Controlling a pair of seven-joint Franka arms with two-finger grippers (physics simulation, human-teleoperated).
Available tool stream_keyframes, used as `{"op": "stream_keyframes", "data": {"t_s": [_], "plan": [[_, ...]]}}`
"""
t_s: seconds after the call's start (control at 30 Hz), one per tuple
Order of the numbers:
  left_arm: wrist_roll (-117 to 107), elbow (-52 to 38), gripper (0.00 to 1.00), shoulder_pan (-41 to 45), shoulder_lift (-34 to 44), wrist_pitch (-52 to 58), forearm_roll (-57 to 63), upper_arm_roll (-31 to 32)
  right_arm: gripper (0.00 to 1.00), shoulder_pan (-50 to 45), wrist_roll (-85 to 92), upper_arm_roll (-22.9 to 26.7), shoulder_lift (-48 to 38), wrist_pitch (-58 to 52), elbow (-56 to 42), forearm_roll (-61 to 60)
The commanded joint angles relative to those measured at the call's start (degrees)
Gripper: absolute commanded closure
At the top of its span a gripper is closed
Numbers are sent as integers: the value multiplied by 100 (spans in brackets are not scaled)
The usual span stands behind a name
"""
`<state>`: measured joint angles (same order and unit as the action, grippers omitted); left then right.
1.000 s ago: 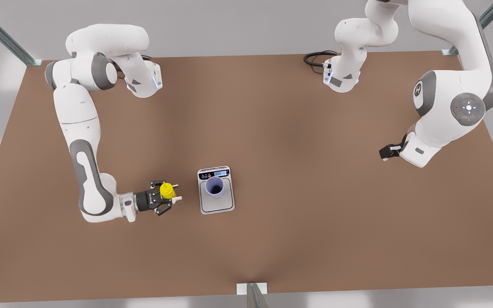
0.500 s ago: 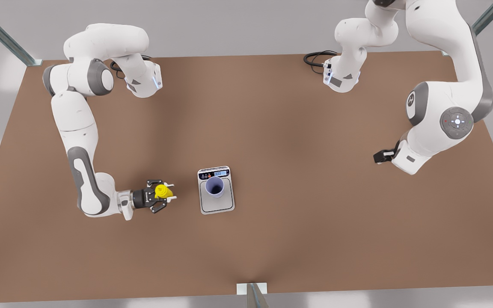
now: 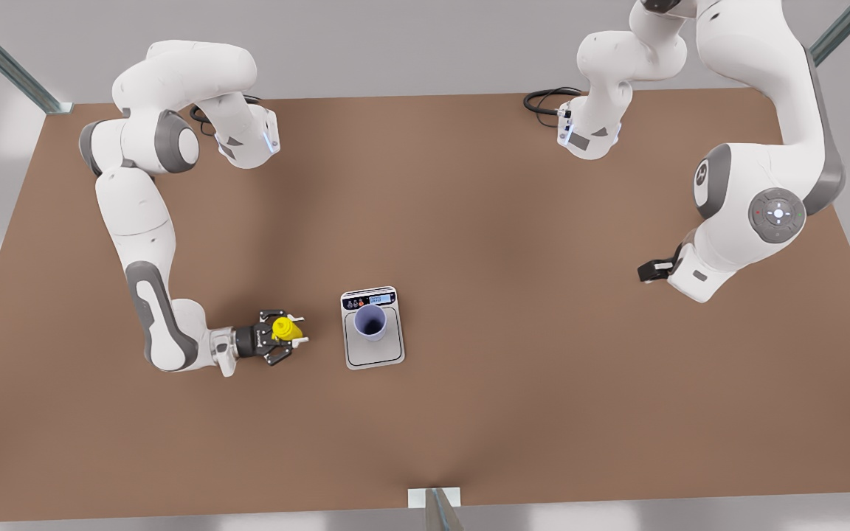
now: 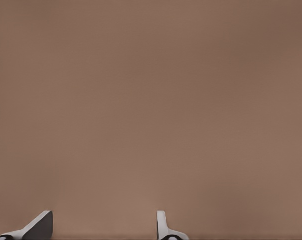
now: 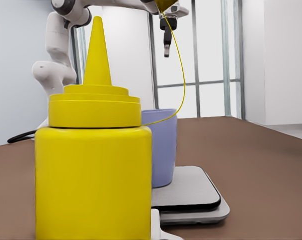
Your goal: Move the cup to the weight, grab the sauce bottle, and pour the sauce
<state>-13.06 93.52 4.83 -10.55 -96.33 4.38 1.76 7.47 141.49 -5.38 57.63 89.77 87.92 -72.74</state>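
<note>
The yellow sauce bottle (image 3: 285,328) (image 5: 93,175) stands upright at the front view's left of the weight, and my right gripper (image 3: 298,330) is shut on its body from the side. One right fingertip (image 5: 158,225) shows beside the bottle's base. The lavender cup (image 3: 371,322) (image 5: 163,150) stands upright on the weight (image 3: 373,355) (image 5: 191,192), just behind the bottle in the right wrist view. My left gripper (image 3: 650,271) (image 4: 100,227) hangs open over bare table at the front view's right, far from all three things.
The brown table (image 3: 506,383) stretches wide around the weight. Both arm bases (image 3: 248,140) (image 3: 587,133) sit at the far edge, with a black cable (image 3: 543,99) by one. A metal post (image 3: 436,505) stands at the near edge.
The right gripper and bottle shifted a little away from the weight, then back slightly, and sit lower. The left arm drifted towards the front view's left and downward.
</note>
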Motion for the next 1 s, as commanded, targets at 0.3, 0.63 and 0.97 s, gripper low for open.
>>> {"op": "stream_keyframes", "data": {"t_s": [0.3, 0.63, 0.97], "plan": [[-4, 0, 0, 45, 0, -8, 2, 0, 19, 17, 10, 2, 46, -73, -20, 129], [-74, 0, 0, 89, 0, -17, 19, 0, 0, 61, 19, 2, 46, -73, -117, 146], [-83, 0, 0, 89, 0, -17, 19, 0, 0, 1617, -1149, -7, -384, -1127, -757, 2140]]}}
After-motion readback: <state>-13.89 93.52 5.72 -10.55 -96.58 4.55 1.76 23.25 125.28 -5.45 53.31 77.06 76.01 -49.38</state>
